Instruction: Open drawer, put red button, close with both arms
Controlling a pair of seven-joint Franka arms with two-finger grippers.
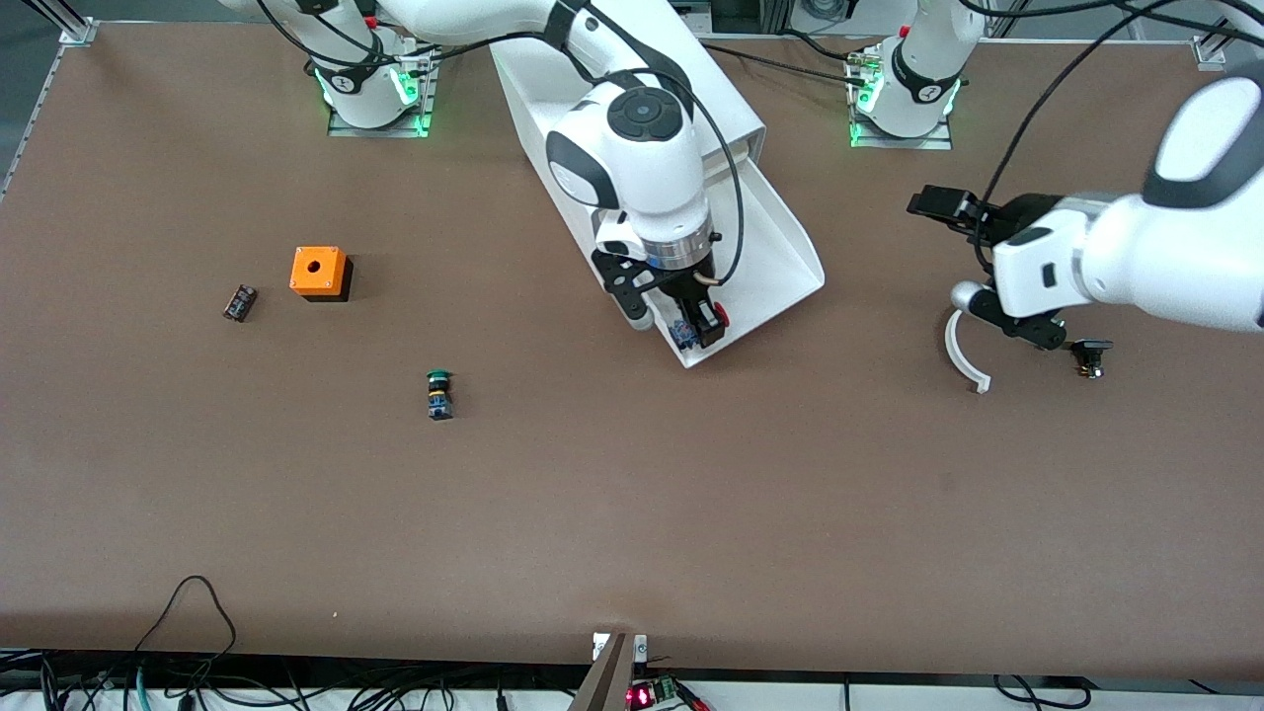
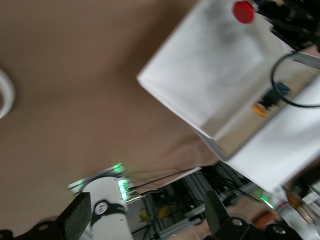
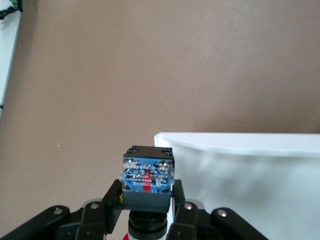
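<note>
The white drawer point(image 1: 780, 247) stands pulled out of the white cabinet point(image 1: 736, 118). It also shows in the left wrist view point(image 2: 210, 65) and the right wrist view point(image 3: 250, 175). My right gripper point(image 1: 697, 328) is shut on the red button point(image 1: 719, 315) and holds it over the drawer's front end. In the right wrist view the gripper point(image 3: 148, 202) clamps the button point(image 3: 148, 175) by its dark block, blue base toward the camera. The red cap shows in the left wrist view point(image 2: 243, 11). My left gripper point(image 1: 978, 212) hangs open and empty point(image 2: 147, 220) over the table toward the left arm's end.
A green-capped button point(image 1: 439, 393) stands nearer the front camera. An orange box point(image 1: 320, 272) and a small dark part point(image 1: 240, 302) lie toward the right arm's end. A white curved piece point(image 1: 963, 357) and a black part point(image 1: 1091, 354) lie under the left arm.
</note>
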